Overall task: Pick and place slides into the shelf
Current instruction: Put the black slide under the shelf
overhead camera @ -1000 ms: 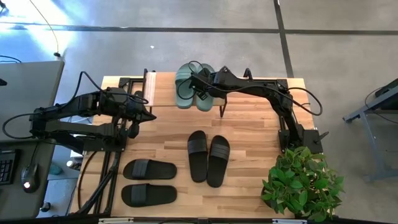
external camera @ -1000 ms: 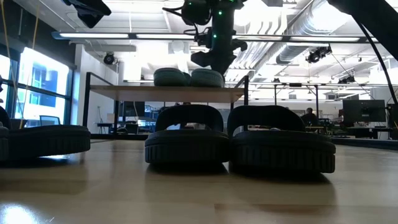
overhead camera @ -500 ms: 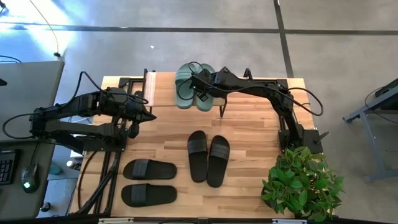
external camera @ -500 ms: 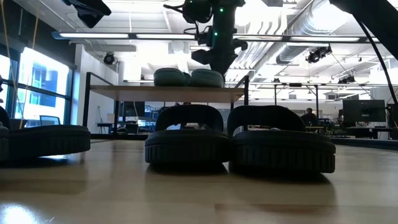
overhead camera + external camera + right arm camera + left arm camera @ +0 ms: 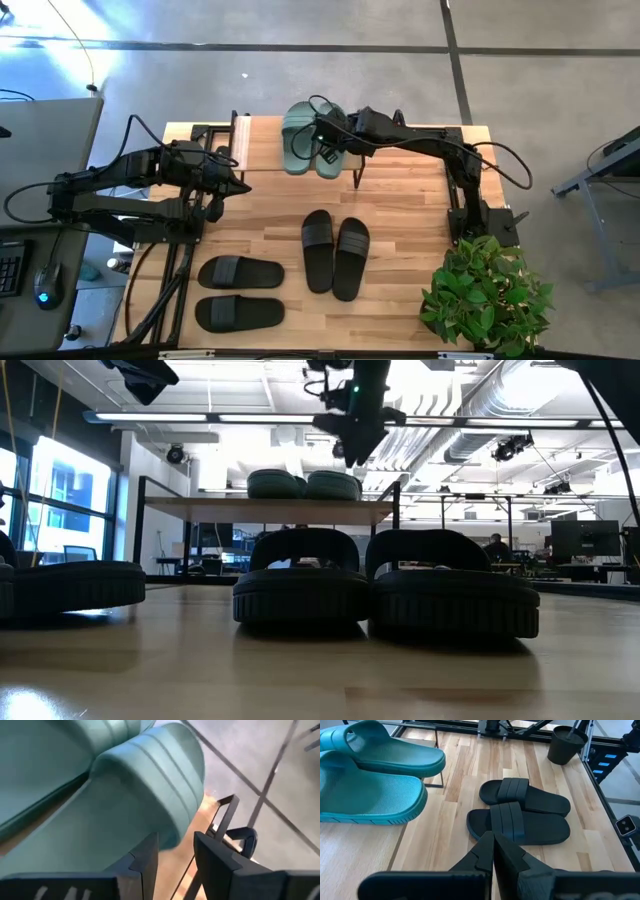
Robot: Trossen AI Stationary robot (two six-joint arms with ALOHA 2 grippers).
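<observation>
The sage-green pair (image 5: 305, 135) lies side by side, soles down, on the shelf's wooden top board (image 5: 265, 140) at the table's far edge; in the low view the pair (image 5: 305, 484) sits on that board (image 5: 270, 510). My right gripper (image 5: 325, 148) hangs open just above the pair's right-hand slide (image 5: 125, 780), apart from it (image 5: 345, 455). One black pair (image 5: 335, 250) lies on the table's middle, the other black pair (image 5: 240, 292) near the near-left corner. My left gripper (image 5: 245, 186) waits shut at the table's left side (image 5: 493, 840).
A potted plant (image 5: 485, 295) stands at the table's near-right corner by the right arm's base. The shelf's thin black legs (image 5: 355, 172) stand on the far part of the table. Bare wood lies between the shelf and the middle black pair (image 5: 525, 815).
My right gripper has risen straight up from just above the green slides, and its wrist has drawn slightly toward the table's right. The green pair stays where it was on the shelf.
</observation>
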